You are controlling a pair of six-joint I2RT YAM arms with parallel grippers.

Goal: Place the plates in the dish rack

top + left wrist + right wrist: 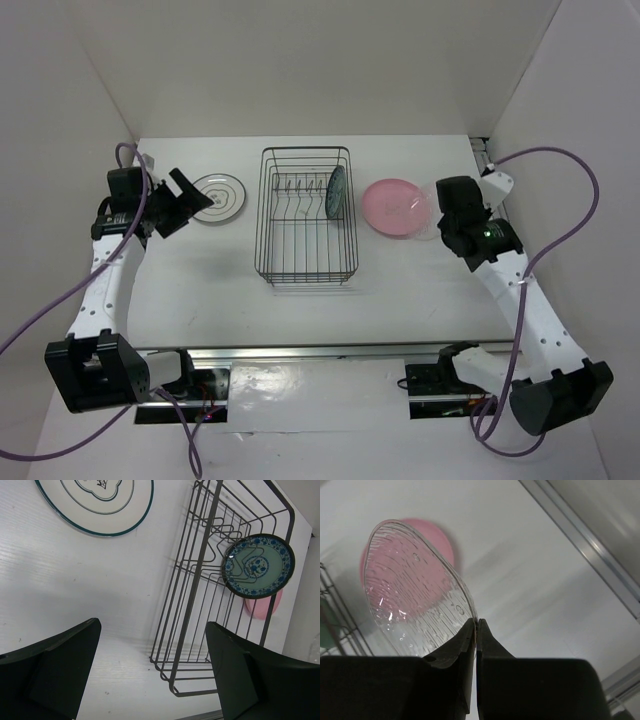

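Note:
The black wire dish rack (305, 215) (210, 587) stands mid-table with the dark teal patterned plate (336, 192) (258, 565) upright between its prongs. Left of it the white plate with grey rings (219, 197) (97, 502) lies flat. The pink plate (394, 207) (432, 540) lies flat to the rack's right. My right gripper (437, 218) (477, 625) is shut on the rim of the clear glass plate (415, 595), tilted up over the pink one. My left gripper (195, 200) (152, 665) is open beside the white plate, holding nothing.
White walls enclose the table on three sides. A metal rail (330, 350) runs along the near edge, and another strip (585, 540) lies at the right edge. Purple cables (560, 215) loop from both arms.

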